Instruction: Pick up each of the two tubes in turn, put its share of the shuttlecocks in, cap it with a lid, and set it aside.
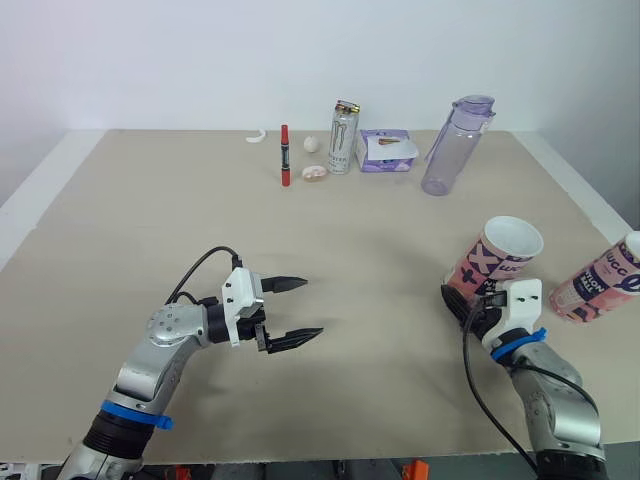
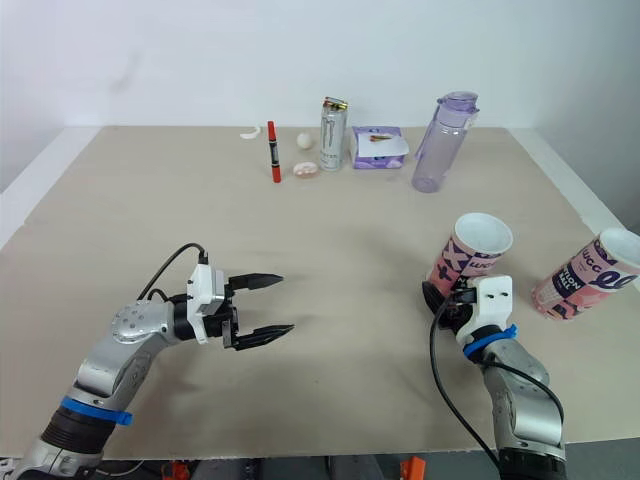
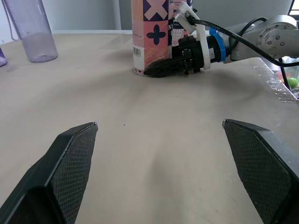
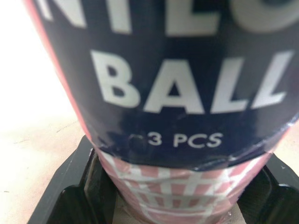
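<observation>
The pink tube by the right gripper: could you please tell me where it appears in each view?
Left eye view: pink tube lower right, white-lidded.
Right eye view: tube lower right too.
Left wrist view: tube just behind the right gripper.
Right wrist view: tube close up, between the jaws.
Shared landmark: the right gripper at its base.

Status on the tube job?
Done: both tubes are filled and capped. In hand: right gripper clamps the near tube at its base; left gripper open, idle. Left: let go of the near tube; far tube already set aside.
</observation>
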`<state>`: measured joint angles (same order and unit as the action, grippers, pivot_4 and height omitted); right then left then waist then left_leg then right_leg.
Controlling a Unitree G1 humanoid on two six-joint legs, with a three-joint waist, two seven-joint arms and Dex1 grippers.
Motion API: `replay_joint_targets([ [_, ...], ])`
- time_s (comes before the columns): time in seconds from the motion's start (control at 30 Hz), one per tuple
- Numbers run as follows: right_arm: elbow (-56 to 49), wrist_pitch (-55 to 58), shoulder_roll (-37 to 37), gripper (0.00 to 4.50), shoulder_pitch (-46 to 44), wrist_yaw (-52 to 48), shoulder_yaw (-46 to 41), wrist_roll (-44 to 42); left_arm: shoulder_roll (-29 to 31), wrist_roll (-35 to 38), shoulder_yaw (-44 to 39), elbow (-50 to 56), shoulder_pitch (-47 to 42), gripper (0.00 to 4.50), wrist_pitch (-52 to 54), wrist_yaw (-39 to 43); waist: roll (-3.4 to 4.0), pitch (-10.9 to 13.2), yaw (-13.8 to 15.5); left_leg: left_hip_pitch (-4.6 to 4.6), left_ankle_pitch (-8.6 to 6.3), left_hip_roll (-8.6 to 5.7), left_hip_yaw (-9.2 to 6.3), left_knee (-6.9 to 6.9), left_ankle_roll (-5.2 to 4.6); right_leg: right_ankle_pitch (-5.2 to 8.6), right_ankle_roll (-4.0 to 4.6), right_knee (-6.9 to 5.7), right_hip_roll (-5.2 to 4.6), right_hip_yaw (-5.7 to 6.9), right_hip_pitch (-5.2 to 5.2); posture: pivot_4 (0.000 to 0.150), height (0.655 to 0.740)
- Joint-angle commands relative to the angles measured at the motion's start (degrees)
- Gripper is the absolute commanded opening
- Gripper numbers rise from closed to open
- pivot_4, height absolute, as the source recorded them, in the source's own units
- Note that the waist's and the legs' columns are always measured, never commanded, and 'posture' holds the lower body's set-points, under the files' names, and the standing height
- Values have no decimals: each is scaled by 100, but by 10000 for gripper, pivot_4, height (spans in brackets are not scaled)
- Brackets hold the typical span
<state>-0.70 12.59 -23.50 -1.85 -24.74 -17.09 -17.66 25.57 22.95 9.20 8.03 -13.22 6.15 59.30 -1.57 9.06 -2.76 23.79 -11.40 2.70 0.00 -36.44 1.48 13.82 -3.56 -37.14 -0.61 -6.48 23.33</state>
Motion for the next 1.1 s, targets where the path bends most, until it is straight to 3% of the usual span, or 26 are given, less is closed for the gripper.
replay_joint_targets([
  [0.03,144,70,-22,29435,-21,54,9,44,13,20,-24,253,-5,45000,-54,7,0,0,0,0,0,0,0,0,0,0,0,0,0,0,0,1500,7400],
  [0.13,176,91,-30,29435,-52,61,-16,25,15,17,-23,262,-1,45000,-53,4,-1,-1,0,-1,0,0,0,0,0,0,0,0,0,0,0,1500,7400],
  [0.17,178,110,-29,38852,-61,66,-21,15,19,15,-27,263,-3,45000,-52,3,-1,-1,-1,-1,0,0,0,0,0,0,1,0,0,0,-1,1500,7400],
  [0.27,167,210,-63,43628,-77,30,-1,-6,32,11,-37,259,-15,45000,-49,2,-1,-1,-1,-1,0,0,0,0,0,0,1,0,0,0,0,1500,7400],
  [0.93,-1353,1034,-450,43628,1132,-352,-490,-690,1,8,5,191,-61,45000,-54,46,-2,-2,16,7,-4,-2,-6,9,3,23,-3,0,0,3,0,1500,7400],
  [1.1,-1570,574,-1029,43628,2026,-1256,-711,-608,32,18,-53,158,-58,45000,10,16,-1,-2,23,10,-4,-6,-7,9,4,27,-5,1,-3,2,0,1500,7400],
])
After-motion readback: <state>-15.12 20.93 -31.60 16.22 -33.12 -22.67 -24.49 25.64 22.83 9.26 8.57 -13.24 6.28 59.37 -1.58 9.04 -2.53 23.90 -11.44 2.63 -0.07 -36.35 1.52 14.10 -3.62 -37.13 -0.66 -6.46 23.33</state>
